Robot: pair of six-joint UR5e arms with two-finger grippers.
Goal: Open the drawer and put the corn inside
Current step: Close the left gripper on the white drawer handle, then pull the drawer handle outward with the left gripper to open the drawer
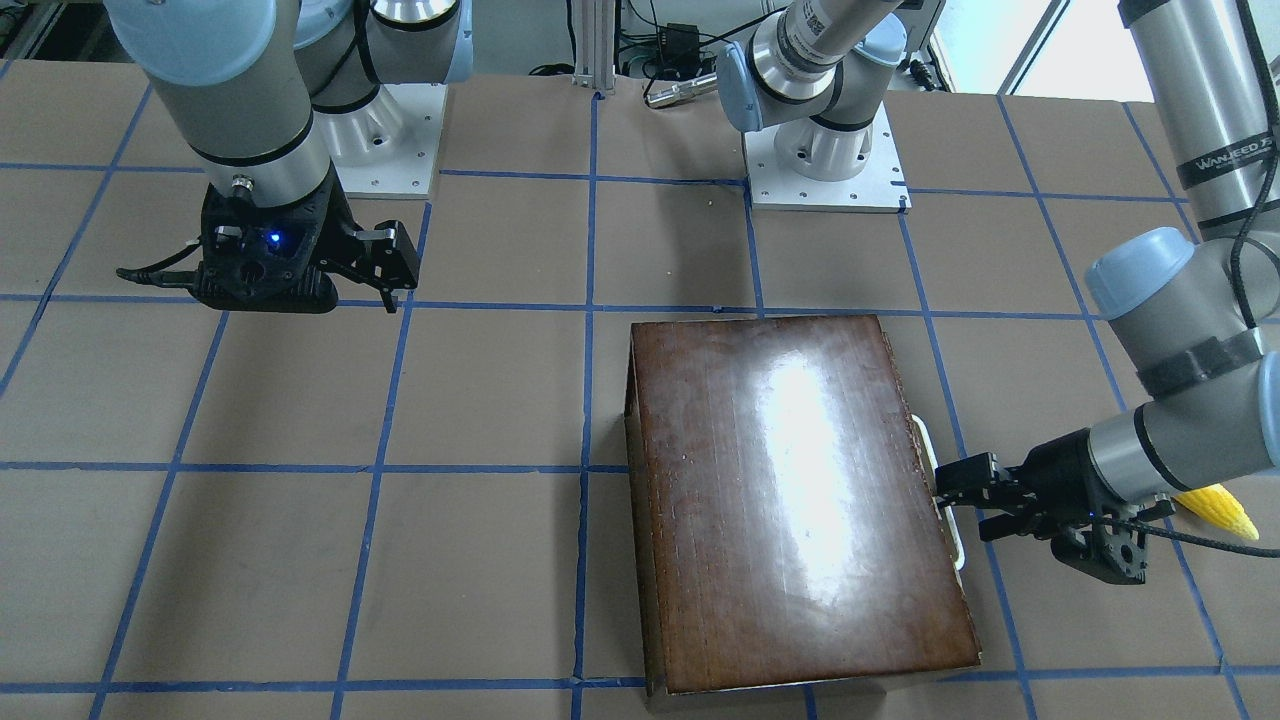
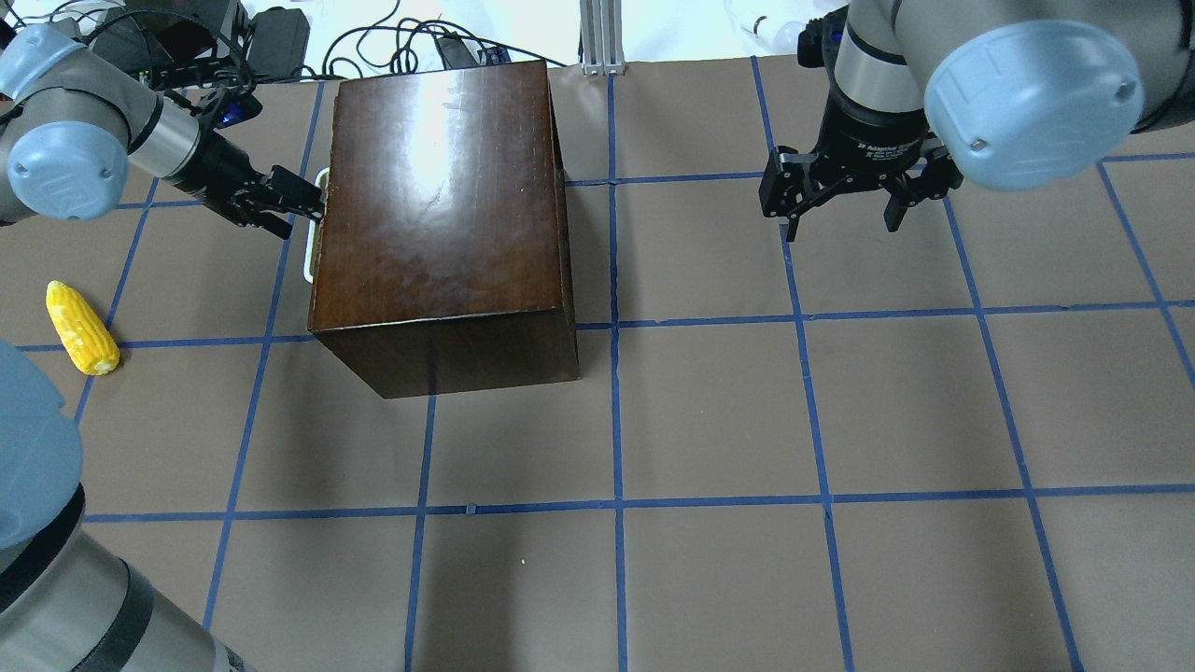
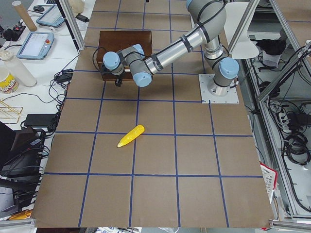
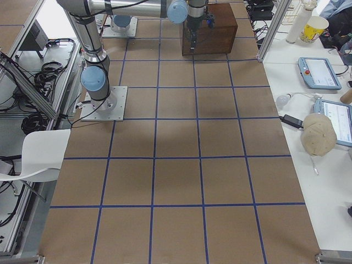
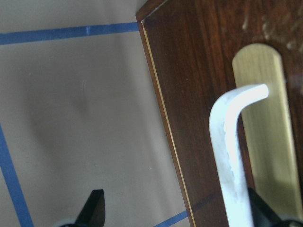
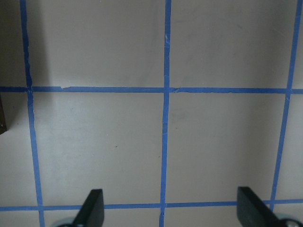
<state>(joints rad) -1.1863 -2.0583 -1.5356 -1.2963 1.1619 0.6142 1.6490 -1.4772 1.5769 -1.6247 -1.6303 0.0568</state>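
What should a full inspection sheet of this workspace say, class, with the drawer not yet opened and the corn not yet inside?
surface: table covered in brown paper with a blue tape grid.
job's things: wooden box upright; drawer shut, its white handle on the side toward the left arm; corn lying on the paper, apart from the box.
clutter: nothing seen.
hands: left hand open, fingers either side of the handle, not closed on it; right hand open, over bare paper.
cables: black cable at the left wrist; cable tangle past the table's far edge.
surroundings: tablets on a side bench; white chair.
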